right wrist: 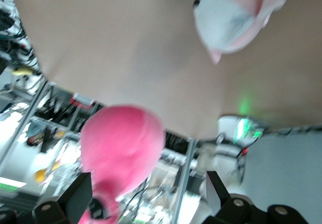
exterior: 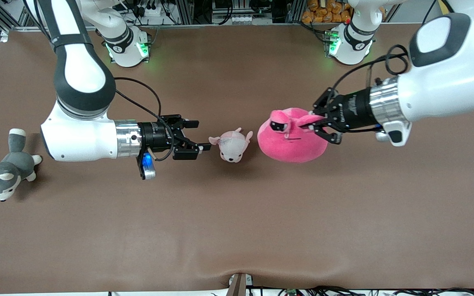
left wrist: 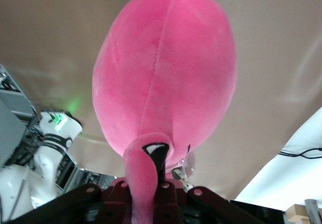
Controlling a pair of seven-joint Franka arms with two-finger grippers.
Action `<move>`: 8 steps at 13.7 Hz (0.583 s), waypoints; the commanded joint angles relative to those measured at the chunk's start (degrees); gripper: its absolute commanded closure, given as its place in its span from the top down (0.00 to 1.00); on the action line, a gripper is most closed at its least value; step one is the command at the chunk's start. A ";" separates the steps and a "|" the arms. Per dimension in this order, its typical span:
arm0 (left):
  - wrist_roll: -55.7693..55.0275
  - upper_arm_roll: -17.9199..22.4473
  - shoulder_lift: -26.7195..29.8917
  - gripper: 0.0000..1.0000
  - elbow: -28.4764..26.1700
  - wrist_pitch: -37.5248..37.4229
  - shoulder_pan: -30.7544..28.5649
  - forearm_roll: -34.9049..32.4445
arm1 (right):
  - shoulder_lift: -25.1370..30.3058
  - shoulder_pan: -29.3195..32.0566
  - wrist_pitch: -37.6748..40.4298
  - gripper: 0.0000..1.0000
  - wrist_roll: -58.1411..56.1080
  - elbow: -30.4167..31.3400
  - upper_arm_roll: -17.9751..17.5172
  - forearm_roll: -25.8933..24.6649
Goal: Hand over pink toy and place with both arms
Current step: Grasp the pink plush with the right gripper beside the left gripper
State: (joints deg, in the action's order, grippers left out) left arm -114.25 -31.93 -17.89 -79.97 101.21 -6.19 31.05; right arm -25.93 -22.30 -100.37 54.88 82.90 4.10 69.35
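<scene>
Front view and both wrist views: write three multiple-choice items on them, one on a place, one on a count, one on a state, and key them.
1. Where is the small pale pink-and-white plush puppy?
A. on the table, between the two pincers
B. in the right pincer
C. on the grey husky

2. How many plush toys are in view?
A. two
B. three
C. five

3. What is the left pincer doing?
A. hanging open
B. shut on the large round hot-pink plush toy
C. pressing the table

Key: 1 A, it lies between them, apart from the open right pincer. 2 B, puppy, pink toy and grey-and-white husky plush. 3 B, the left wrist view shows a pink ear clamped.
</scene>
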 commanded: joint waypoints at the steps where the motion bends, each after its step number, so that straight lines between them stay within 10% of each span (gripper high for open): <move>1: -6.48 -0.33 -2.22 0.00 0.96 4.50 3.28 1.38 | -1.76 -1.60 -0.61 1.00 2.34 -1.60 -0.05 9.02; 8: -12.40 -0.07 -5.31 0.00 0.87 10.76 8.73 1.30 | -1.50 -6.26 -8.87 1.00 11.75 -2.31 -0.05 10.10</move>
State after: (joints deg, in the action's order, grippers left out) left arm -125.61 -32.00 -22.72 -80.04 111.53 2.35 31.05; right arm -27.00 -28.19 -109.55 65.10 81.53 3.76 78.62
